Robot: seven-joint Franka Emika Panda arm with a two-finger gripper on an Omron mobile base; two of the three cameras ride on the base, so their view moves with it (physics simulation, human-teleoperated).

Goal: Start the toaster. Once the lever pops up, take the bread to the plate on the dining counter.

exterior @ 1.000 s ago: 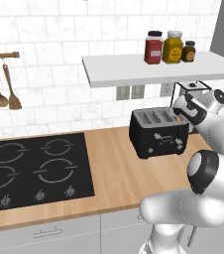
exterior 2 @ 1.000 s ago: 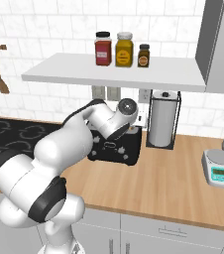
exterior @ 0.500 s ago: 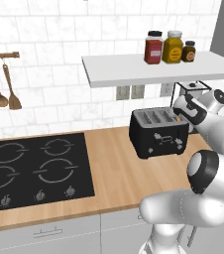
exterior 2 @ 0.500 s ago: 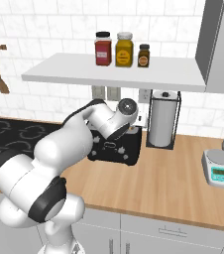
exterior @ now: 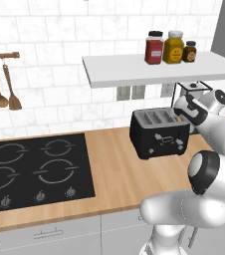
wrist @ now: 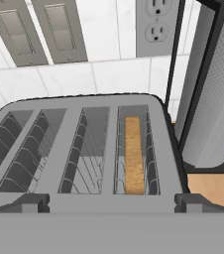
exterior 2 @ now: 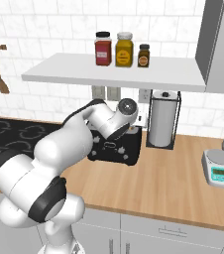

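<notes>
The black toaster [exterior: 158,133] stands on the wood-topped counter below the wall shelf. In the hand view I look down on its silver slotted top [wrist: 84,149]. The bread [wrist: 134,155] sits on edge, sunk in the rightmost slot, and a sliver of it shows at the toaster's right end [exterior: 177,119]. My gripper [wrist: 113,202] hovers just above the near edge of the toaster top, open, with nothing between its fingertips [wrist: 34,201]. In the right base view the toaster [exterior 2: 118,149] sits partly behind my wrist. The plate and the dining counter are out of view.
A paper towel roll in a black wire holder [exterior 2: 162,119] stands close to the toaster's right. The white shelf [exterior: 159,67] with three jars hangs above. The black hob [exterior: 35,167] lies to the left, a kitchen scale [exterior 2: 220,169] far right. Wall outlets [wrist: 156,25] sit behind the toaster.
</notes>
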